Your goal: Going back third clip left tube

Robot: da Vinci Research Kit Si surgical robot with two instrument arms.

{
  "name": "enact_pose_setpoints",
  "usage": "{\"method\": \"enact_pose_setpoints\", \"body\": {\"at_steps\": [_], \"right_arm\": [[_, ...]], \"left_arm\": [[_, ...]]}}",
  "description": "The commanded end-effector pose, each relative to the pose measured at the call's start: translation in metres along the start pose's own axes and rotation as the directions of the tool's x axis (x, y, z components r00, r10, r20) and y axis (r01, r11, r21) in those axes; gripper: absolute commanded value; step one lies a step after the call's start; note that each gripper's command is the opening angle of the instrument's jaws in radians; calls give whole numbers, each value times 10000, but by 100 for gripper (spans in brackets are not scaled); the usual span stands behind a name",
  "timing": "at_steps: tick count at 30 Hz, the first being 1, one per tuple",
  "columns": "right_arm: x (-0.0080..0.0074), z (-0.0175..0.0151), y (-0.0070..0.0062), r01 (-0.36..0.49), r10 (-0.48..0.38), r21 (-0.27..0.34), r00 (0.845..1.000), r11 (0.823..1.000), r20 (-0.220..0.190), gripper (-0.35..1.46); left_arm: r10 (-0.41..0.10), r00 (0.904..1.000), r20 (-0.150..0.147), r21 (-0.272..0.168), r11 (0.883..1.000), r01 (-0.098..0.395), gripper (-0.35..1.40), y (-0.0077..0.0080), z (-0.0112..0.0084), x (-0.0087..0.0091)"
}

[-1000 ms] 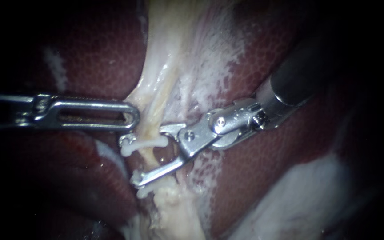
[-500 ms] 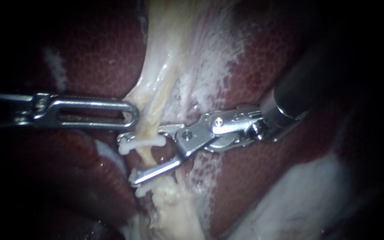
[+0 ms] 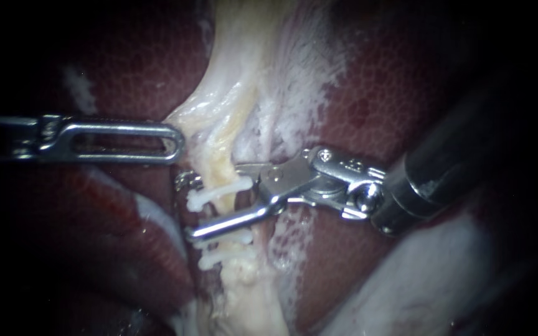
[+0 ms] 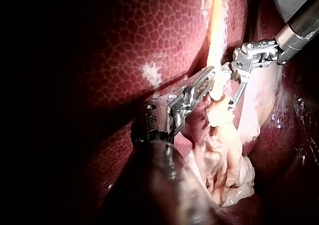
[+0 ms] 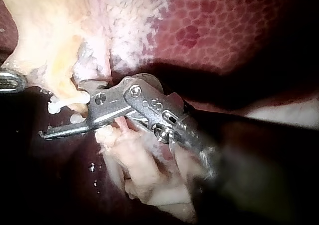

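A pale yellow tube runs down between lobes of dark red liver. Three white clips cross it: the top clip, the middle clip and the lowest clip. My right instrument comes in from the right with its jaws open, straddling the tube; the top clip lies between them and the lower jaw sits just above the middle clip. My left instrument is shut on the pale tissue at the tube's left edge. In the left wrist view, my left instrument grips that tissue beside my right instrument.
White frayed membrane covers the liver to the right of the tube. A pale lump of tissue hangs below the clips. The right instrument's dark shaft crosses the liver at the right.
My right instrument's shaft has swung down and to the right, and its jaws have drawn back a little along the tube. A middle clip now shows just below the lower jaw.
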Motion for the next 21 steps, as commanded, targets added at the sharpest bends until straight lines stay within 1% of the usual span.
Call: {"method": "enact_pose_setpoints", "body": {"at_steps": [1,5,9,13,17,21], "right_arm": [[0,1,-1,-52,52,9,10000,10000,-2,54],[0,-1,-2,-110,110,-9,9999,9999,-9,54],[0,-8,-4,-110,109,-276,9999,9996,-57,57],[3,-25,-6,-154,152,-338,9999,9993,-79,58],[6,-42,-6,-214,207,-551,9997,9983,-128,58],[4,-60,-7,-239,228,-738,9996,9970,-152,59]], "left_arm": [[3,10000,3,-10,10000,-3,-35,0,0,0],[3,10000,2,-9,10000,-3,-35,0,-1,0],[4,10000,0,-6,10000,-4,-35,0,-1,0],[5,10000,0,-6,10000,-5,-35,0,-2,0],[4,10000,2,-10,10000,-4,-35,-1,-2,0],[3,10000,3,-13,10000,-3,-35,-1,-2,0]]}}
